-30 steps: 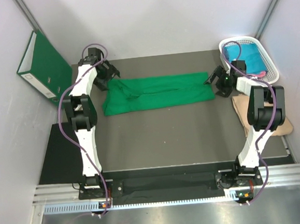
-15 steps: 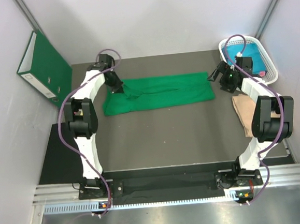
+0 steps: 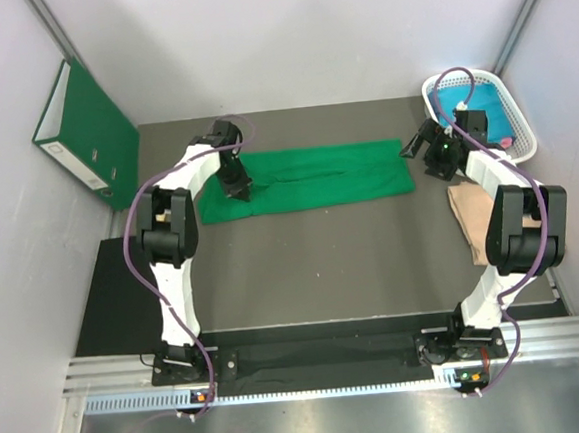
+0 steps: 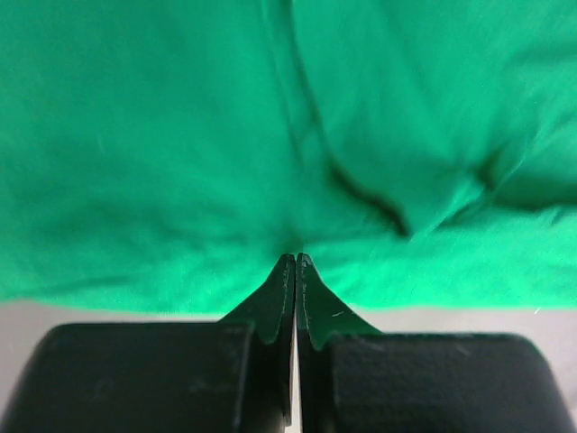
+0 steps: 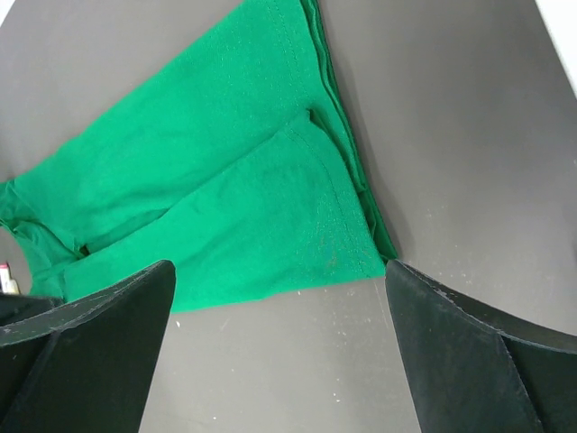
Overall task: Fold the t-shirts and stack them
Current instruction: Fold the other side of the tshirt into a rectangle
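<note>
Green tee (image 3: 317, 177), L gripper (image 4: 296, 259) pinching its left end

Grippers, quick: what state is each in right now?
Left gripper: closed at the bright green cloth t-shirt's edge; pinching cloth or not, cannot tell.
Right gripper: open, holding nothing, by the shirt's other end.

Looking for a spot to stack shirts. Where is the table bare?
Bare: the wide mat between the green shirt and the near rail. Crowded: the right edge, with the basket and a tan cloth.
</note>
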`<move>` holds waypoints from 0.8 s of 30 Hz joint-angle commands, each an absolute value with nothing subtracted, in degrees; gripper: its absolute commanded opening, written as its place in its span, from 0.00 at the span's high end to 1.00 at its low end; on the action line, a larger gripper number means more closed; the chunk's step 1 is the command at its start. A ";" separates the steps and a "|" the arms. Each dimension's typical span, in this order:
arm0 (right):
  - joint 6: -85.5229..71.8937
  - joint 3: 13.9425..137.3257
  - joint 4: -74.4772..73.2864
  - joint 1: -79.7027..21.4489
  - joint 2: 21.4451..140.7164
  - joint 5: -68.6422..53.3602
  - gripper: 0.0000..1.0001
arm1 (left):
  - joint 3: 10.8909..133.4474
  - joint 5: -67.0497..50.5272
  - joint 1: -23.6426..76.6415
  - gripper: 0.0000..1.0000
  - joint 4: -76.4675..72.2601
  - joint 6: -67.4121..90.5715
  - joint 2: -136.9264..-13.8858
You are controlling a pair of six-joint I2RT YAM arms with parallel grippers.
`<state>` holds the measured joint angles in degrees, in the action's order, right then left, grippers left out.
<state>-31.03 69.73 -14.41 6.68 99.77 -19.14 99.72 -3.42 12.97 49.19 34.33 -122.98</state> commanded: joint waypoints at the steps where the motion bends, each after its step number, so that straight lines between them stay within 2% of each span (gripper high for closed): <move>1: -30.41 70.93 -14.24 7.38 99.14 -19.51 0.00 | 106.60 -0.97 12.57 1.00 47.90 33.40 -126.82; 9: -30.50 71.37 -15.56 7.47 98.79 -19.07 0.00 | 120.84 -1.14 12.22 1.00 49.57 33.31 -137.44; 13: -30.50 71.63 -15.91 7.47 98.44 -18.81 0.00 | 125.32 1.56 11.87 1.00 47.12 35.15 -138.34; 18: -29.53 71.46 -16.70 7.38 98.17 -17.93 0.00 | 123.49 6.33 11.52 1.00 38.94 36.04 -133.25; 24: -25.05 76.28 -21.00 5.72 102.47 -13.01 0.00 | 119.81 5.89 8.36 1.00 42.98 35.68 -127.81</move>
